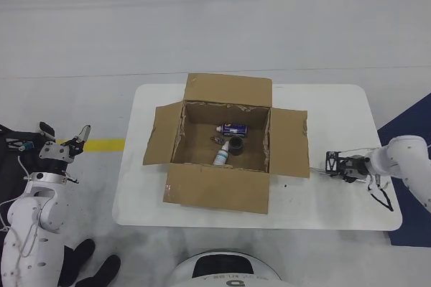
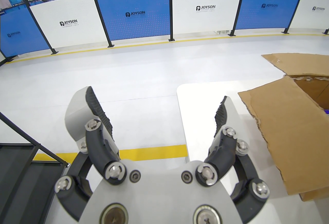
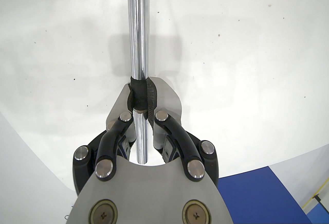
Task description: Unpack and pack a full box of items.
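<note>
Brown cardboard box (image 1: pixel 215 188) sits open at the middle of the white desk (image 1: pixel 330 208), all four flaps spread outward. Near the desk's right edge we have our right claw (image 1: pixel 332 163) clamped tight on a shiny metal rod (image 3: pixel 137 16). Off the desk's left edge our left claw (image 1: pixel 65 138) hangs wide open, empty. Inside the box we see a white plastic bottle (image 1: pixel 221 153), a dark round cup (image 1: pixel 238 146) and, farthest, a blue-and-white tube (image 1: pixel 234 129)

Glossy white arms (image 1: pixel 36 212) with thin black cables (image 1: pixel 384 201). Left pincer (image 2: pixel 156 96) and right pincer (image 3: pixel 140 91): silver plates, curved black links, shiny screws, ribbed black pads.
</note>
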{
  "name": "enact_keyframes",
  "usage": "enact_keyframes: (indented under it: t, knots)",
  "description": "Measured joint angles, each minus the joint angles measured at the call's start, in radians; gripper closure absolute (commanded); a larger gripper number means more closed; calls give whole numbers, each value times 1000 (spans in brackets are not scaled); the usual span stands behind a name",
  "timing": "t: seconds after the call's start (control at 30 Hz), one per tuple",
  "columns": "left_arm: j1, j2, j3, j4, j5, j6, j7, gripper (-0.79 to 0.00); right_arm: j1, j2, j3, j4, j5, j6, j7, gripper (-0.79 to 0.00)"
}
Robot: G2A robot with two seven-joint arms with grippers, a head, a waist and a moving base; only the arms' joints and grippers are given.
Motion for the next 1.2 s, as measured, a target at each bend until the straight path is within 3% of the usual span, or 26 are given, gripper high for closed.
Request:
enact_keyframes:
  t: [0.3,0.53,1.13,1.2]
  knots:
    - [0,0,0,0,0,0,0,-785,-49,58,85,18,151,-4,-60,0]
    - [0,0,0,0,0,0,0,-785,-98,101,125,-26,239,1,23,0]
    - [0,0,0,0,0,0,0,-785,-136,74,119,-73,425,165,307,0]
    - [0,0,0,0,0,0,0,-785,-135,69,118,-80,439,190,332,-52]
